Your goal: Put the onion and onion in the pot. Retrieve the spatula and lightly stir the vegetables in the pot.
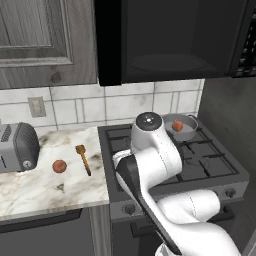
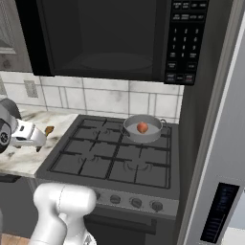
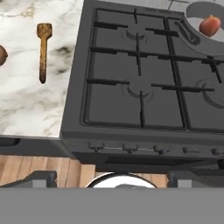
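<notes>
Stove (image 1: 210, 165), black, with four burners under dark grates, set between a marbled white countertop (image 1: 30, 190) and a tall grey panel. A shallow round grey metal pot (image 1: 187, 131) stands on the back burner at the stove's far corner, away from the countertop, and holds one small round reddish-orange onion (image 1: 177, 126) on its floor. In the right base view the same pot (image 2: 152, 134) and onion (image 2: 142, 127) sit at the back edge of the stove (image 2: 115, 158), below a black microwave (image 2: 110, 38).

A second reddish-orange onion (image 1: 59, 166) lies on the countertop, about midway between its front and back edges, just beside a small orange-brown wooden spatula (image 1: 83, 159). The spatula lies flat, head toward the tiled back wall, handle pointing to the front edge; spatula and onion are apart, not touching. A grey toaster (image 1: 17, 147) stands at the countertop's left edge.

In the hand view the spatula (image 3: 43, 50) lies near the countertop's stove-side edge, and the pot's onion (image 3: 209, 25) shows at the upper right. The gripper (image 3: 112, 179) hangs above the stove's front edge, its jaws spread wide, holding nothing.
</notes>
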